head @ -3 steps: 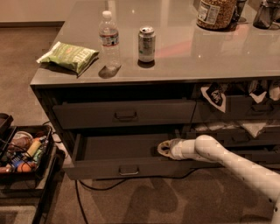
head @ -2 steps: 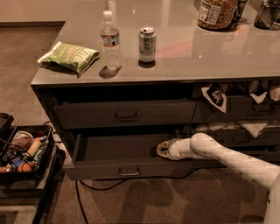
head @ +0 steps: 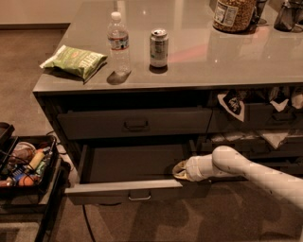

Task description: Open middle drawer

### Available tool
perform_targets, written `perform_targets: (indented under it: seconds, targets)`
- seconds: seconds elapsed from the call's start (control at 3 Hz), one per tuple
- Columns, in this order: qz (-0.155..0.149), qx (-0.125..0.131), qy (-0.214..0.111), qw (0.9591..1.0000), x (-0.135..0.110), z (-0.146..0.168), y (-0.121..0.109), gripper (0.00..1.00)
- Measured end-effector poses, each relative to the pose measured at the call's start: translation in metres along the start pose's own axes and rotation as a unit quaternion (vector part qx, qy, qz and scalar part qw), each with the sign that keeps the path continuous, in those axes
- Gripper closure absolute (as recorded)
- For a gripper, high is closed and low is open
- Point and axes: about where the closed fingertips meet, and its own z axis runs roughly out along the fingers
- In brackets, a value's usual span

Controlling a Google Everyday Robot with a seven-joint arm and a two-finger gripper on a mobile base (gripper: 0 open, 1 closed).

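Note:
The middle drawer (head: 106,192) is a wide dark grey drawer, pulled well out from the cabinet. Its small rectangular pull handle (head: 139,195) sits at the centre of the front panel. The inside floor (head: 137,163) is bare. My gripper (head: 181,170) is inside the drawer at its right front corner, just behind the front panel. My white arm (head: 251,172) reaches in from the right. The drawer above (head: 104,124), with the same kind of handle, is closed. Anything below the open drawer is hidden.
On the grey countertop (head: 203,66) stand a water bottle (head: 118,40), a soda can (head: 158,47), a green chip bag (head: 75,60) and a jar (head: 232,14). A black cart with snacks (head: 23,165) is at left. Bags fill open shelves (head: 232,105) at right.
The middle drawer has slid a little further out towards the camera, and my gripper has moved with it at the right front corner.

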Motion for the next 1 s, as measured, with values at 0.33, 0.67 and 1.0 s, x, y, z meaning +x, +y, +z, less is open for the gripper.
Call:
perform_targets:
  seconds: [0.33, 0.67, 1.0]
  targets:
    - [0.014, -0.019, -0.024, 0.9994, -0.007, -0.006, 0.019, 1.00]
    - [0.030, -0.044, -0.050, 0.9974, -0.016, -0.011, 0.035, 1.00]
    - [0.058, -0.081, -0.064, 0.9929, -0.023, -0.015, 0.055, 1.00]
